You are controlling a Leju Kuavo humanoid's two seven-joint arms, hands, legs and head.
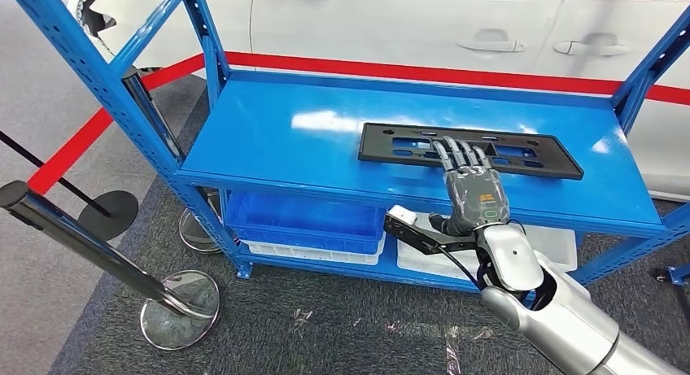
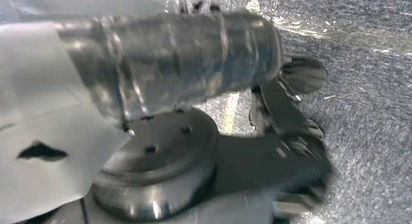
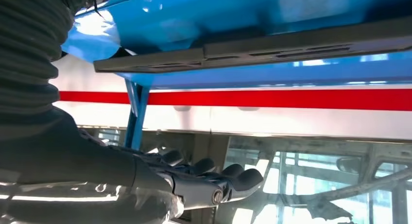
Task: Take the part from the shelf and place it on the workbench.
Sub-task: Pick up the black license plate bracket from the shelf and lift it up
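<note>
Right hand (image 1: 474, 192) outstretched, fingers straight

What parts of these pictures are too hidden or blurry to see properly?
- Head view: the right hand covers the middle of the black part, so whether its fingers touch the part is unclear.
- Head view: the top shelf hides the back of the blue bin.
- Left wrist view: blurred, so the left hand cannot be made out.

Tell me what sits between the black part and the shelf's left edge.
Nothing: in the head view the blue shelf top is bare from the black part to its left edge. The right hand reaches over the part's middle.
</note>
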